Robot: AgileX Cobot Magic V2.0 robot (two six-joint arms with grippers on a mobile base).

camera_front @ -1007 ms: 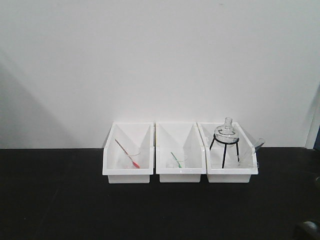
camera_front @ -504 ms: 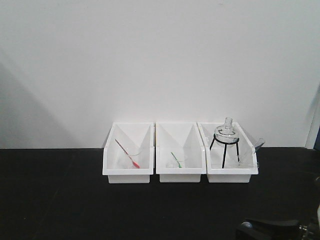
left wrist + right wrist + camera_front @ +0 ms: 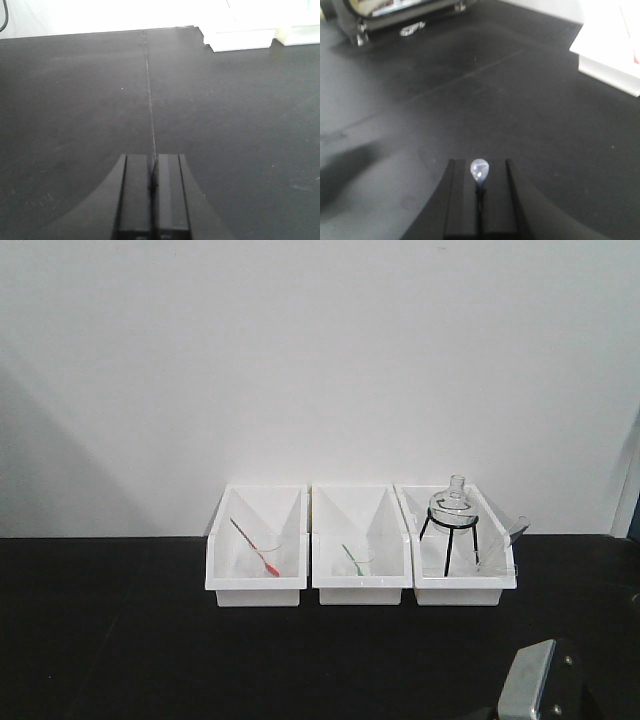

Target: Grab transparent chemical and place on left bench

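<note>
The transparent chemical [image 3: 497, 552] is a small clear beaker with a whitish stick [image 3: 518, 529] leaning out to the right. It stands in the right-hand white bin [image 3: 462, 585], beside a round flask on a black tripod [image 3: 451, 520]. My left gripper [image 3: 152, 159] is shut and empty, low over the black counter, well short of the bins. My right gripper [image 3: 480, 165] is shut, with a small pale bluish glint at the tip seam, over bare black counter. Part of the right arm [image 3: 540, 685] shows at the bottom right of the front view. The left bench is out of view.
Three white bins stand in a row against the white wall on a black counter [image 3: 120, 640]. The left bin [image 3: 256, 585] holds a beaker with a red stick, the middle bin [image 3: 360, 585] one with a green stick. A dark machine base [image 3: 395, 15] shows at the right wrist view's top left.
The right arm has come up into the bottom right corner of the front view; a grey link now shows where only a dark edge was. The bins and beakers have not moved.
</note>
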